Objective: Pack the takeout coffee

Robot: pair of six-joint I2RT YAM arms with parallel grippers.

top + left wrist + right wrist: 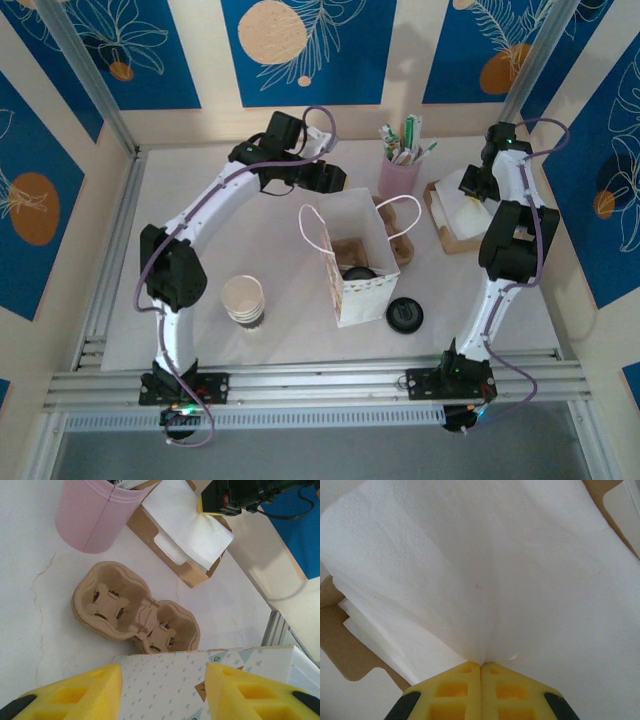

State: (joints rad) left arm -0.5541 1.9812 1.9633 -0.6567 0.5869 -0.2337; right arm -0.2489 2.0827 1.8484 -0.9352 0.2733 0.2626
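Note:
The takeout coffee (358,272) stands inside the white patterned paper bag (352,268); I see its round black lid, set in a brown carrier. My left gripper (330,182) hovers at the bag's far edge. In the left wrist view this gripper (164,672) is open, its yellow fingers (90,692) apart over the bag's dotted wall (165,685). My right gripper (468,190) is over the napkin box (450,228) at the back right. Its jaws (481,664) are shut on a white napkin (485,565), which rises into a pinched peak.
A stack of lidless cream cups (244,300) stands front left, and a loose black lid (404,315) lies right of the bag. Brown cup carriers (132,610) sit behind the bag, beside a pink cup (92,515) of straws and sachets.

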